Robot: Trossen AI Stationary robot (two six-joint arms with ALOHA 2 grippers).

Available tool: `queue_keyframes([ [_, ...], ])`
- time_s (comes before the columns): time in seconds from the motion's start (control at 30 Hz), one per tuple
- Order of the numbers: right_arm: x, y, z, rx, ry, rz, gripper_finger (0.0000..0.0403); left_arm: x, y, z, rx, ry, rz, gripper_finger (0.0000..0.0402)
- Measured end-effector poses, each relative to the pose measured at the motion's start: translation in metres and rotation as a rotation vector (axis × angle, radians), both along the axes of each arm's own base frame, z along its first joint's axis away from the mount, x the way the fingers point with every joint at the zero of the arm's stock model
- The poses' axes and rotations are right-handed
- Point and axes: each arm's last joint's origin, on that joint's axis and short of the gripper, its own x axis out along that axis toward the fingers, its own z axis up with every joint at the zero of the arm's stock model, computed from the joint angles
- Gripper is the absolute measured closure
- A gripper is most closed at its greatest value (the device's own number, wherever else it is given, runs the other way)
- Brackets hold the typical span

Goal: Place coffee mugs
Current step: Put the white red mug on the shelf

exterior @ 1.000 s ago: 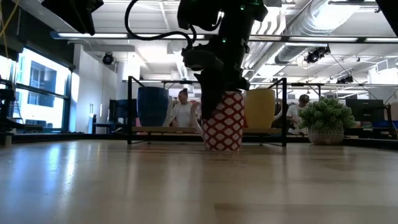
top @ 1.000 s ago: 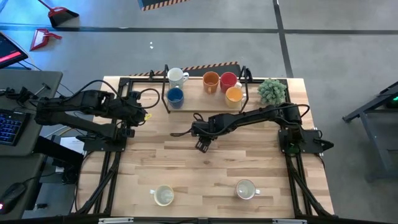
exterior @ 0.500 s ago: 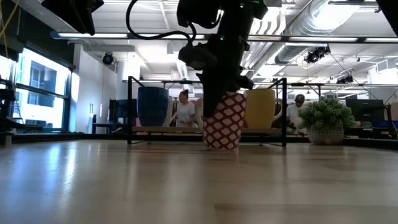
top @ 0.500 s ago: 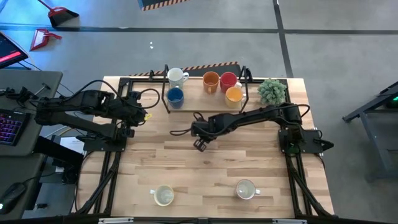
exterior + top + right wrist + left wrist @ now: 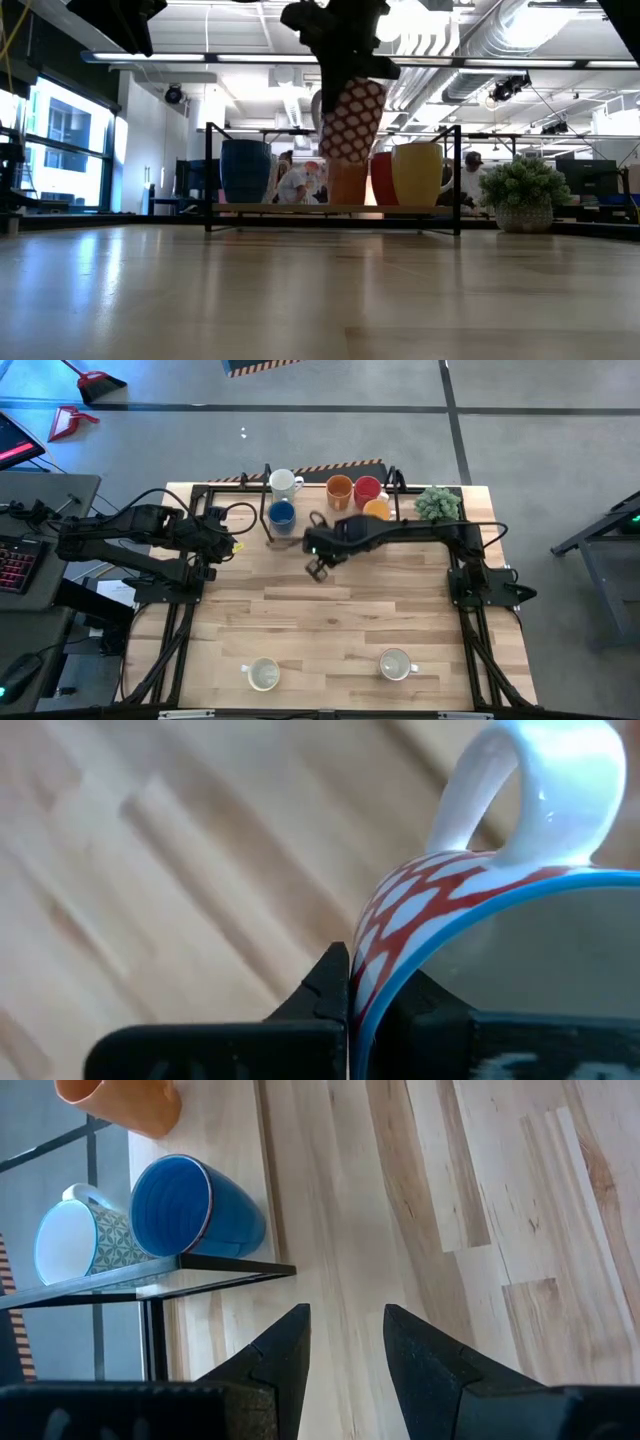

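My right claw (image 5: 343,62) pinches the red-patterned mug's (image 5: 350,120) rim, holding it tilted above the table (image 5: 320,290); left claw (image 5: 345,1345) narrowly parted.

Held mug (image 5: 349,120): white with a red lattice pattern, blue rim, white handle (image 5: 535,790). Rack (image 5: 265,510): black frame. On it, a plain blue mug (image 5: 193,1208), a white mug (image 5: 80,1240) with a grey-green geometric print, an orange mug (image 5: 339,489), a red mug (image 5: 367,487) and a yellow-orange mug (image 5: 420,173). Two cream mugs (image 5: 263,674) (image 5: 395,664) on pale wood planks. Plant (image 5: 438,505): green. Arms: black.
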Motion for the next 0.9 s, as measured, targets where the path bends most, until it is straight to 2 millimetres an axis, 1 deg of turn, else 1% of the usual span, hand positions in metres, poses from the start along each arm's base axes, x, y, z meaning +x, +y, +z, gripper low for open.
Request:
queue_keyframes([
  [0.1,0.0,-0.017,0.011,0.007,-0.037,-0.078,0.0402,0.0,0.0,0.0,0.0,0.0,0.0,0.0282],
  [0.23,0.005,-0.033,0.011,0.025,-0.093,-0.126,0.0402,0.0,0.0,0.0,0.0,0.0,0.0,0.0282],
  [0.3,0.009,-0.036,0.007,0.029,-0.1,-0.129,0.0402,0.0,0.0,0.0,0.0,0.0,0.0,0.0282],
  [0.37,0.014,-0.04,-0.002,0.054,-0.093,-0.128,0.0402,0.0,0.0,0.0,0.003,0.001,-0.005,0.0282],
  [0.5,0.028,-0.048,-0.026,0.089,-0.073,-0.11,0.0403,0.0,0.0,0.0,0.004,0.002,-0.007,0.0282],
  [0.57,0.033,-0.053,-0.034,0.09,-0.077,-0.101,0.0403,0.0,0.0,0.0,0.005,0.002,-0.007,0.0282],
  [0.67,0.034,-0.062,-0.036,0.102,-0.088,-0.109,0.0403,0.0,0.0,0.0,0.005,0.003,-0.007,0.0282],
  [0.9,0.034,-0.088,-0.034,0.084,-0.136,-0.144,0.0403,0.0,0.0,0.0,0.005,0.003,-0.007,0.0282],
])
